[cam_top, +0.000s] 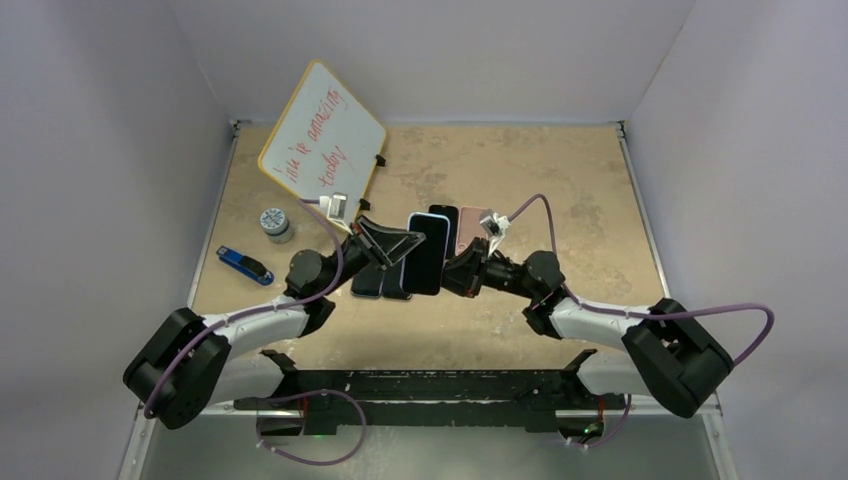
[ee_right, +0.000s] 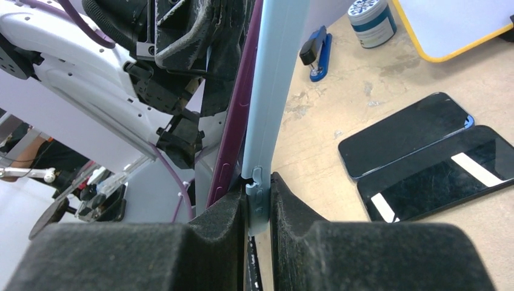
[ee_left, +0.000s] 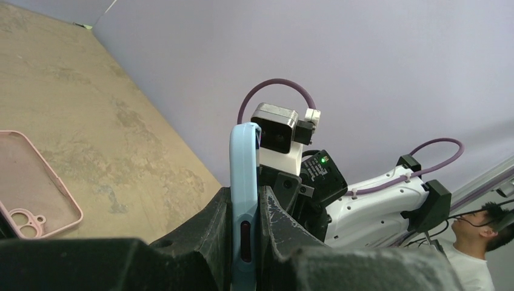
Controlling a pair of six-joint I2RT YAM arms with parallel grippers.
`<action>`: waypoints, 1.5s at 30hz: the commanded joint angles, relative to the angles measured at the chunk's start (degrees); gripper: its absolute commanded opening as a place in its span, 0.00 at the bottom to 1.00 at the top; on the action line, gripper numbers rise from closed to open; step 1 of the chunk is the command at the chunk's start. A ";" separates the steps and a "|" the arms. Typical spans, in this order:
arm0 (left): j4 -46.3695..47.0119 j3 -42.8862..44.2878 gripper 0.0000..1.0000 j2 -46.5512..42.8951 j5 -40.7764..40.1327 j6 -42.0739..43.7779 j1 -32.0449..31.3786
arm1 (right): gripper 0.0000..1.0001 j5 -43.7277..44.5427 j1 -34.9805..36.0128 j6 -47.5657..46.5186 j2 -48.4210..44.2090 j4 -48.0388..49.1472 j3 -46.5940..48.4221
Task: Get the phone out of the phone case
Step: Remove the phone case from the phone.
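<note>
Top external: whiteboard (cam_top: 322, 128), jar (cam_top: 276, 223), stapler (cam_top: 244, 265) left; spare phones (cam_top: 372, 283) beneath cased phone (cam_top: 426, 255).

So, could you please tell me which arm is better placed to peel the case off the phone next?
Probably the right arm: its jaws pinch only the light blue case edge, the purple phone edge lying outside them. The left arm, jaws shut across the other side, suits steadying.
</note>
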 commanded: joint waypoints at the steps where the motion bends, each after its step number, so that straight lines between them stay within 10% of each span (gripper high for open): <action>1: -10.10 -2.87 0.00 5.15 7.51 1.16 -3.88 | 0.14 6.81 -0.03 2.75 -0.90 20.28 3.72; 7: -18.17 -0.80 0.01 5.85 4.02 5.09 -3.85 | 0.00 6.07 -0.12 2.96 -1.43 17.82 2.97; 24: -57.39 13.74 0.67 -0.17 -18.59 23.53 -3.89 | 0.00 15.04 -0.20 -2.63 -12.26 -19.66 -0.76; 45: -79.92 35.27 0.72 5.39 -61.23 42.92 -33.59 | 0.00 27.35 -0.21 6.42 -14.45 -40.81 2.63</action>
